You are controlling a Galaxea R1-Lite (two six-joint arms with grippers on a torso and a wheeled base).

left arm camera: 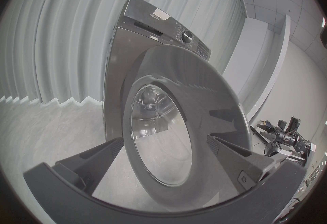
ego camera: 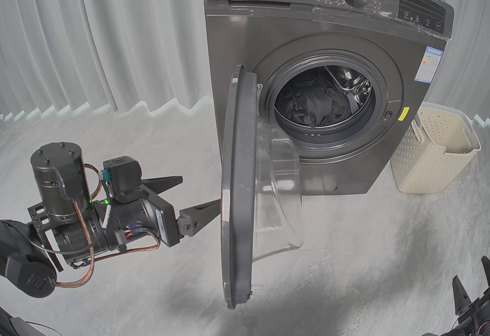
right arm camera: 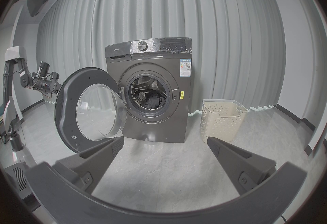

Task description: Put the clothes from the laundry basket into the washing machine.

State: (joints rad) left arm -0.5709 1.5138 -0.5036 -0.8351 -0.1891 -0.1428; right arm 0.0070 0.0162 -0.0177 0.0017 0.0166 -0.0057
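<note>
The open door (ego camera: 239, 189) stands edge-on just ahead of the left claw (ego camera: 200, 193), barring that side's way to the drum mouth (ego camera: 322, 97). From the right, open floor (ego camera: 372, 255) leads to the mouth. The laundry basket (ego camera: 434, 148) stands just beside the washing machine (ego camera: 255, 36).

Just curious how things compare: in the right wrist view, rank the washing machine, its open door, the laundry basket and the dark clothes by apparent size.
1. washing machine
2. open door, swung nearer the camera, which enlarges it
3. laundry basket
4. dark clothes inside the drum
</note>
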